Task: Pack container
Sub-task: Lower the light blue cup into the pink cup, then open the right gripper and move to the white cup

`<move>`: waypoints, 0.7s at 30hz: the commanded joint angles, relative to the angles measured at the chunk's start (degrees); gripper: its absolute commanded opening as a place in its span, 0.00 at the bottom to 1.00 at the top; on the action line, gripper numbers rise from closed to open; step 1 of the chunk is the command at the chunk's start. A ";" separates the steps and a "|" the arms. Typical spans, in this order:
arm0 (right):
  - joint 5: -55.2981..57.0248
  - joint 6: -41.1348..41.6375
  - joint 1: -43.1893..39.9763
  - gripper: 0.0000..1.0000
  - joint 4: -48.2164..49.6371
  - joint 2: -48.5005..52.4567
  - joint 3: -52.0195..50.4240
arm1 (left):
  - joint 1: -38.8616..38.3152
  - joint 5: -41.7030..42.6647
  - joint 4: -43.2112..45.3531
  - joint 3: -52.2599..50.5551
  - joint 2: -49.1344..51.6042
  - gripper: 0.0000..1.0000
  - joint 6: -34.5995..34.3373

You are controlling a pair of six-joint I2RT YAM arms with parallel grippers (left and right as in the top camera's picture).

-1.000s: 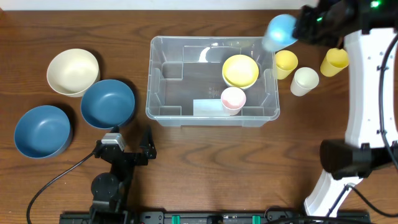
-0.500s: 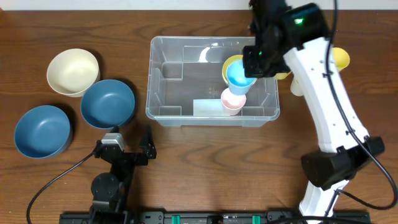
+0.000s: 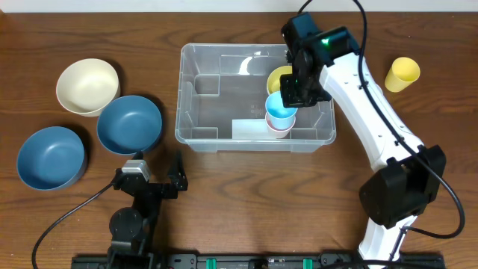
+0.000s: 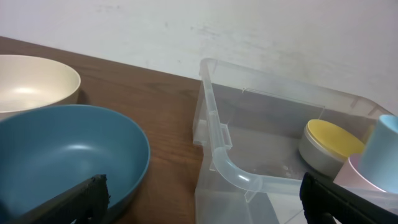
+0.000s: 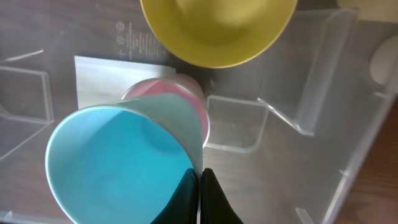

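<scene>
The container is a large clear bin in the middle of the table. Inside it are a yellow bowl and a pink cup, near a pale label. My right gripper reaches into the bin, shut on the rim of a light blue cup. In the right wrist view the gripper pinches the blue cup wall, right over the pink cup. My left gripper rests open near the front edge, holding nothing; in its own view the gripper faces the container.
A cream bowl and two blue bowls sit left of the bin. A yellow cup stands at the back right. The right arm stretches over the table to the right of the bin.
My right arm swung left from the back right corner with the blue cup and lowered it into the container over the pink cup. The left arm has not moved.
</scene>
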 commanded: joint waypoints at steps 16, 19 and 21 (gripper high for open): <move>-0.31 -0.74 -0.35 0.53 2.71 -2.54 0.63 | 0.35 -0.17 -2.08 -0.92 -0.35 0.98 1.16; 0.11 -0.72 -2.73 0.54 2.71 -3.93 1.73 | 0.35 -0.17 -2.08 -0.92 -0.35 0.98 1.16; 0.39 -0.72 -5.57 0.53 2.71 -4.68 1.84 | 0.35 -0.17 -2.10 -0.92 -0.35 0.98 1.16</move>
